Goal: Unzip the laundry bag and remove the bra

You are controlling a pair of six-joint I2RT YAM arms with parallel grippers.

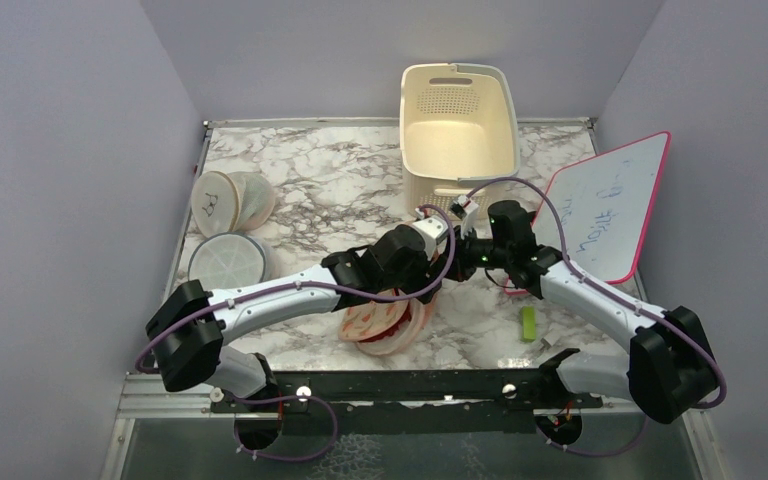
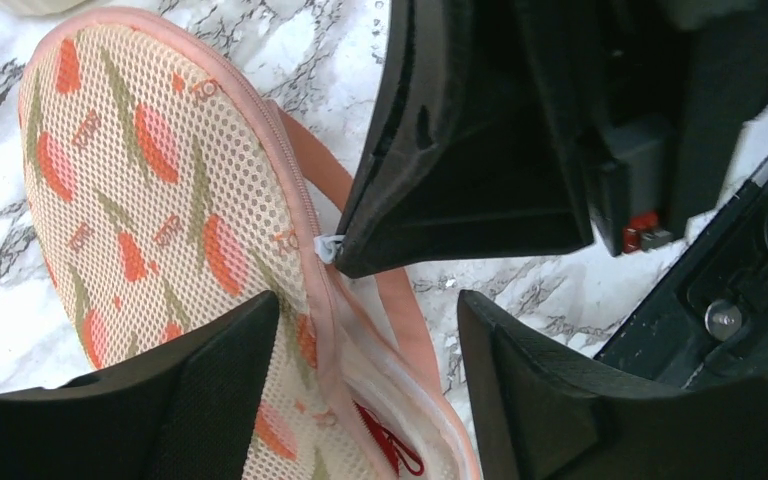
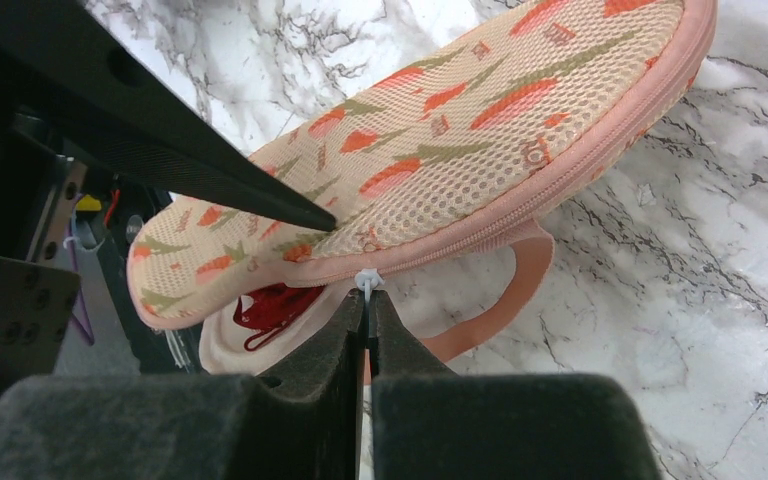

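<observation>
Right gripper (image 3: 368, 300) has its fingers pressed together on the small white zip pull (image 3: 365, 282), pinching it at the rim of the laundry bag (image 3: 480, 130). Note how the bag lies from that pinch. In the right wrist view its long axis runs from the lower left of the frame to the upper right, and the closed stretch of zip climbs away from the pull toward the upper right. To the lower left of the pull the seam already gapes, and the red bra (image 3: 270, 305) shows inside that mouth. So I judge your next draw should follow the curved rim up and to the right. Otherwise the whole case will likely lift or slide with it.

Left gripper (image 2: 368, 296) is spread, its two fingers standing either side of the bag's rim at the bottom of the left wrist view. The opened edge is in the gap, a peach loop strap (image 2: 315, 165) lies just beyond it, and the gripper holds nothing that I can see. One of its fingertips (image 3: 315, 218) sits at the top panel just above the pull. That arm is nearer the open mouth and the bra, so it is better placed to steady the bag. From above, the bag lies on the marble table (image 1: 300, 180) at lower centre, beneath both wrists.
</observation>
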